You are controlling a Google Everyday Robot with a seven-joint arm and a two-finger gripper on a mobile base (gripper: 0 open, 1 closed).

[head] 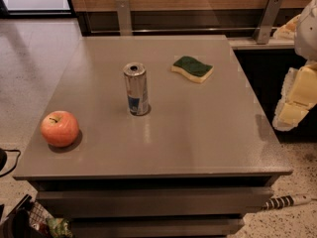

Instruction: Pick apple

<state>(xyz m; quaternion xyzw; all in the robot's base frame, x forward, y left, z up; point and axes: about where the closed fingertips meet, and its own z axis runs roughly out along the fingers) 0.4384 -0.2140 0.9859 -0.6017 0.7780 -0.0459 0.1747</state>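
The apple point(59, 128) is round and red-orange with yellowish patches and a short dark stem. It sits upright near the front left corner of the grey table point(198, 133). My gripper point(295, 105) shows as a pale cream-coloured piece at the right edge of the view, beyond the table's right side and far from the apple. It holds nothing that I can see.
A silver and blue drink can point(136, 89) stands upright mid-table, right of and behind the apple. A yellow sponge with a green top point(192, 69) lies at the back right. A wooden wall with metal brackets runs behind the table. Cables and a bag lie on the floor in front.
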